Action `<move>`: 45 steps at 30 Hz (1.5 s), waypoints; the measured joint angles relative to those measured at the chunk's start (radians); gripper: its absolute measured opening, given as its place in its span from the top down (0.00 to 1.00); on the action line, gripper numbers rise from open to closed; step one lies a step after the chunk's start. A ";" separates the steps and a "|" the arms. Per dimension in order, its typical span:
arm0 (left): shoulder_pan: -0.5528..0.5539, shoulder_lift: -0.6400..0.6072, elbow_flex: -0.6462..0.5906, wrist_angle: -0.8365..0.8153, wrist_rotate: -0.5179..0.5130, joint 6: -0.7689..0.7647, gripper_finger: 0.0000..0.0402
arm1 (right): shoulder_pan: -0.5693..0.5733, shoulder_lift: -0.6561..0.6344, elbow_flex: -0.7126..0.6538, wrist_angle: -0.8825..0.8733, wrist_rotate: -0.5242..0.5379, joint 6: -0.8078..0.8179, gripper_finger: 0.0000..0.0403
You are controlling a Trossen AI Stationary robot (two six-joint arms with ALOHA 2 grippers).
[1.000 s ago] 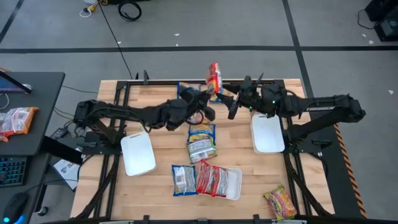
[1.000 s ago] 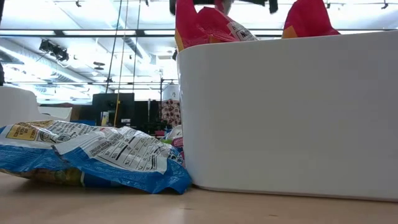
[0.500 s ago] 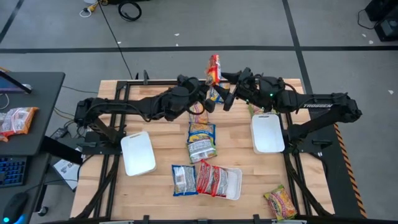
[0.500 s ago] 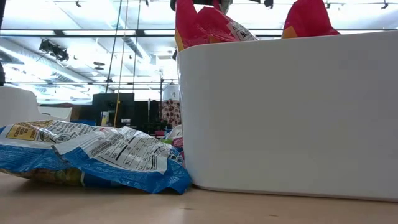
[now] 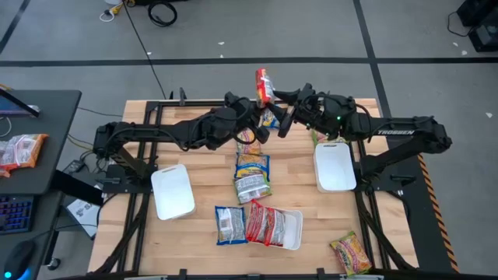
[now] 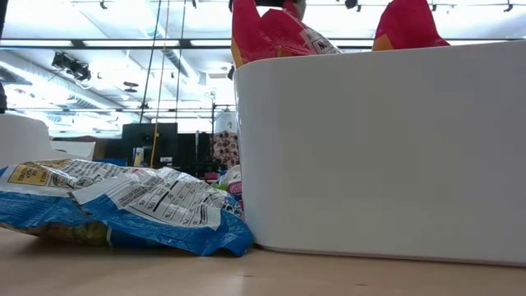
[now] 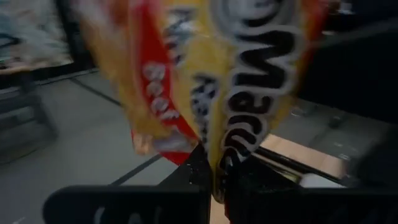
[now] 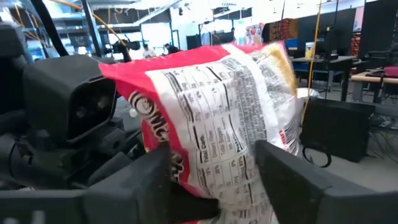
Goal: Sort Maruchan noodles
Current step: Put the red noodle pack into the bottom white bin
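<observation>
Left gripper (image 5: 261,117) at table's far edge, clamped on bottom of red-yellow packet (image 5: 264,84), packet upright above table. Right gripper (image 5: 285,118) just beside it, fingers (image 8: 292,177) spread wide either side of same packet (image 8: 217,124), not gripping. Red packets (image 5: 265,224) in near tray (image 5: 294,232); blue packets (image 5: 252,176) on table (image 5: 202,175); one packet (image 5: 351,253) at near right corner.

Three white trays (image 5: 173,194) are lying at 8, 3 and 6 o'clock. At least seven noodle packets (image 5: 253,177) are showing. Two arms (image 5: 156,140) are reaching in.
</observation>
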 joint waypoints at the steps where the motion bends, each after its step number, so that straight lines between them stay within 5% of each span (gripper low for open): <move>1: 0.000 0.000 0.000 0.000 0.014 -0.003 0.93 | 0.000 -0.004 0.000 -0.010 0.001 -0.006 0.47; 7: 0.003 -0.004 0.000 0.000 0.030 -0.019 0.93 | 0.000 -0.012 0.000 -0.016 -0.011 -0.042 0.65; 13: 0.004 -0.012 0.003 -0.011 0.085 -0.023 0.89 | 0.000 -0.011 0.000 -0.015 -0.029 -0.041 0.72; 24: 0.008 -0.036 0.005 -0.147 0.225 -0.110 0.59 | -0.018 -0.010 0.000 -0.121 -0.074 0.167 0.75; 35: -0.001 -0.307 0.010 -0.597 0.207 -0.107 0.46 | -0.006 -0.042 0.056 -0.299 -0.130 0.338 0.97; 45: -0.089 -0.487 0.006 -1.032 0.224 -0.163 0.46 | 0.162 -0.040 0.062 -0.327 -0.014 0.715 0.98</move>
